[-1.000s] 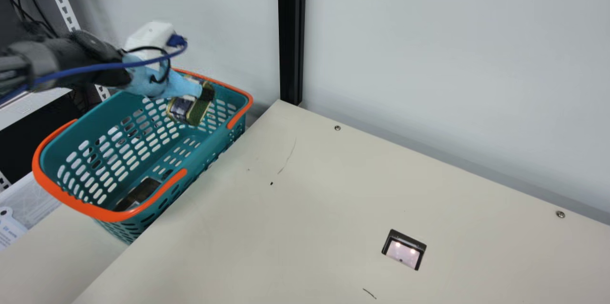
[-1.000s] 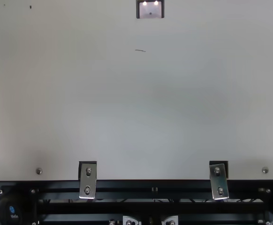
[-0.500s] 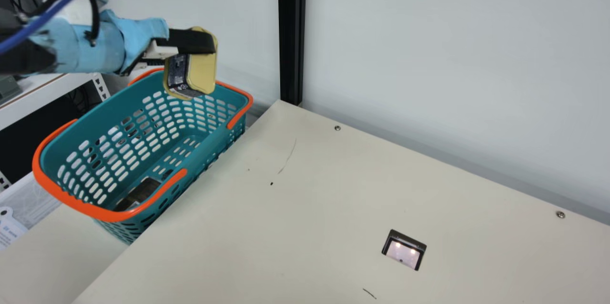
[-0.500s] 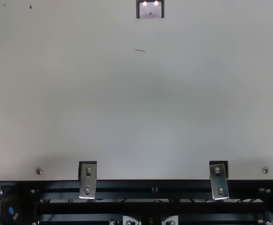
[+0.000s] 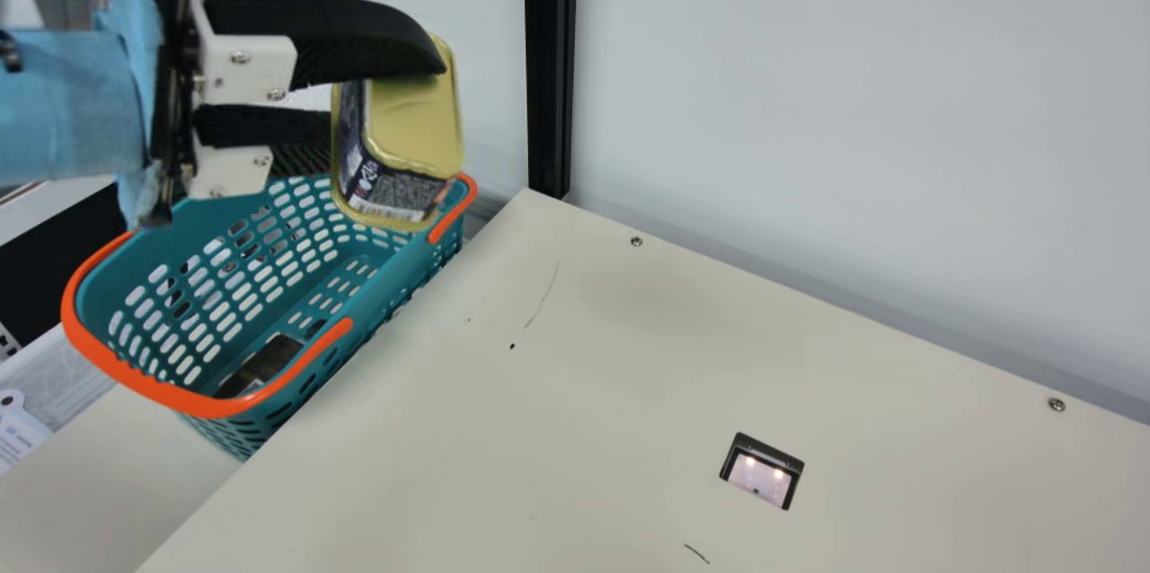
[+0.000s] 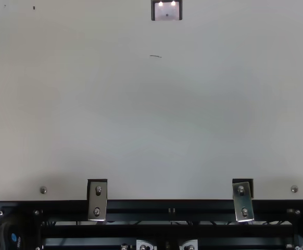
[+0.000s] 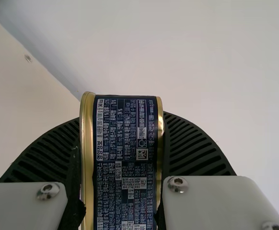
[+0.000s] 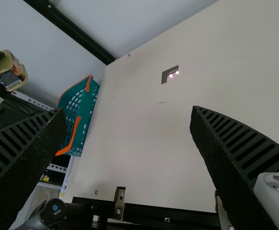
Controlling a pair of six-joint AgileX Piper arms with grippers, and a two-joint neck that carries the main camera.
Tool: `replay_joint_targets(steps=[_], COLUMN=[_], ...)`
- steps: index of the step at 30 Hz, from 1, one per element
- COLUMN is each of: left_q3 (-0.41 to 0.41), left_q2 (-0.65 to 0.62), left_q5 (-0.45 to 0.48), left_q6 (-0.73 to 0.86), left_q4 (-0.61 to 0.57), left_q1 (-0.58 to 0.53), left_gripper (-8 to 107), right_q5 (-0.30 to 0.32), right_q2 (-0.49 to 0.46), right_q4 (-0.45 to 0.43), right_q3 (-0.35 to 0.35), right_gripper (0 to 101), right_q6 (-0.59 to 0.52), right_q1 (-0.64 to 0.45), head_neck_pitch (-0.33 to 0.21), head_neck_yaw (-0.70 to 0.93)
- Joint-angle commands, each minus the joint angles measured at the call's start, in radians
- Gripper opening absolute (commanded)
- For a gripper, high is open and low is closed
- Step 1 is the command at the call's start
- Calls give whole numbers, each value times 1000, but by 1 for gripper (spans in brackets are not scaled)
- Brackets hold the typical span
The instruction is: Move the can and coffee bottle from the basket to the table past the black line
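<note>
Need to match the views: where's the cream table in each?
Main view: cream table, lower centre and right.
Top view: cream table, above the black rail.
Left wrist view: cream table, left side.
Right wrist view: cream table, centre to upper right.
Landmark in main, top, right wrist: black-framed opening.

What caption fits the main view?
The left arm's fingers hold a gold-rimmed can in midair; lower in view, a dark item lies in the teal basket beside the cream table.
</note>
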Motion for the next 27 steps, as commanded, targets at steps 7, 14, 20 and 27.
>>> replay_joint_targets(steps=[7, 14, 20, 27], left_q3=[28, 70, 106, 124], left_q2=[-59, -80, -97, -128], left_q5=[73, 56, 24, 7], left_q6=[-468, -675, -801, -884], left_q4=[-61, -117, -159, -196], left_q1=[-82, -173, -242, -275], left_gripper=[10, 10, 10, 10], right_q5=[0, 0, 0, 0], right_q2=[0, 0, 0, 0], right_q4=[0, 0, 0, 0], right_q3=[0, 0, 0, 0], right_gripper=[101, 101, 101, 101], right_q6=[0, 0, 0, 0], right_q1=[0, 0, 0, 0], head_neck_pitch=[-32, -32, -32, -32], head_neck_yaw=[17, 17, 17, 17])
